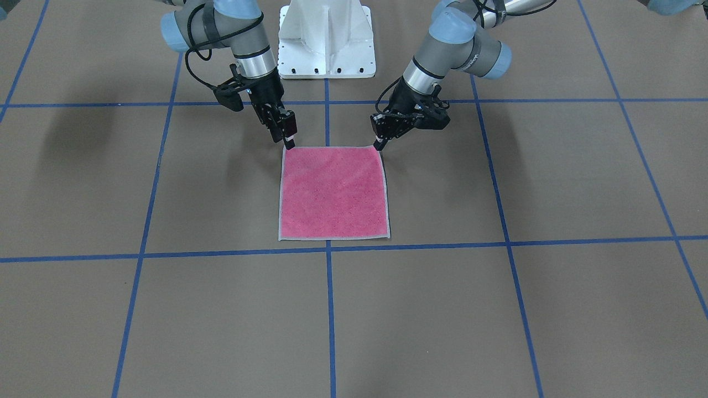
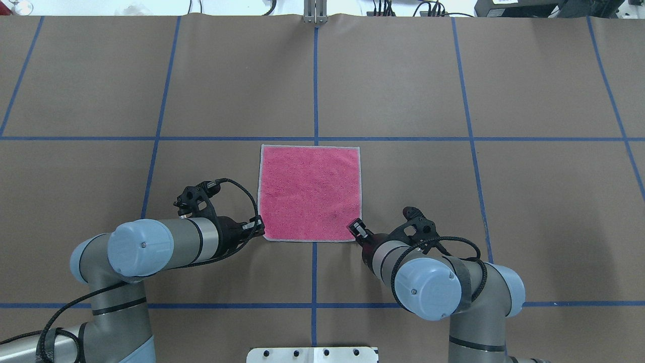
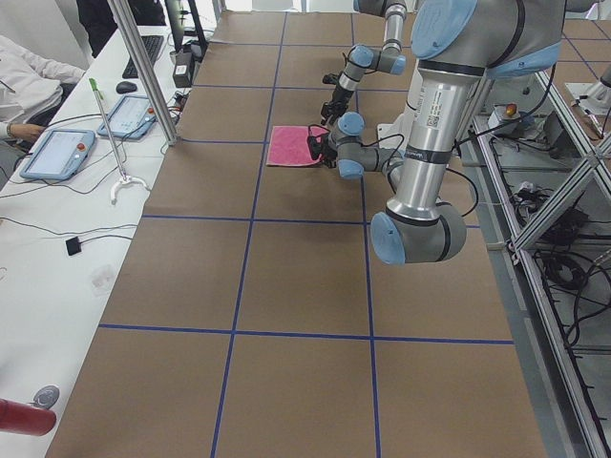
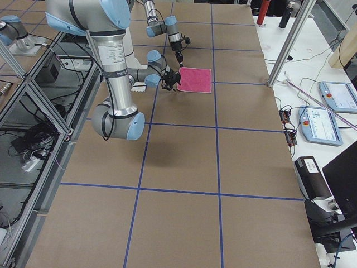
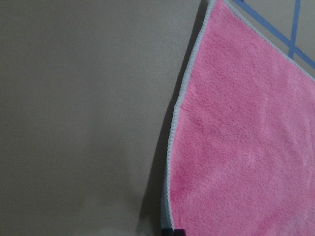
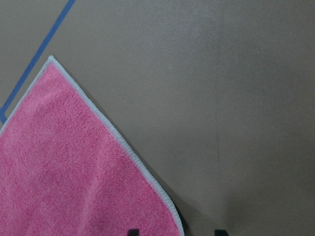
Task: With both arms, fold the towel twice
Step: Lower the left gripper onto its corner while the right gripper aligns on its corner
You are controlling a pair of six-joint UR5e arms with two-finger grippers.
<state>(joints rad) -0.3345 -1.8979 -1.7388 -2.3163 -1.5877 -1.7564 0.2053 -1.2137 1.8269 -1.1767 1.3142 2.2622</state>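
Observation:
The towel (image 2: 310, 193) lies flat and square on the table, pink face up, with a light grey edging; it also shows in the front view (image 1: 332, 193). My left gripper (image 2: 260, 226) is down at the towel's near left corner, and in the left wrist view its fingertips (image 5: 173, 231) are pressed together on the edging, with the edge slightly raised. My right gripper (image 2: 355, 228) is at the near right corner. In the right wrist view its fingertips (image 6: 133, 231) stand apart, with the towel (image 6: 74, 172) edge between them.
The brown table cover (image 2: 453, 201) is marked by blue tape lines (image 2: 315, 85). The white pedestal (image 1: 326, 38) stands behind the towel between the arms. Monitors, tablets and a seated person (image 3: 29, 86) are at the far side bench.

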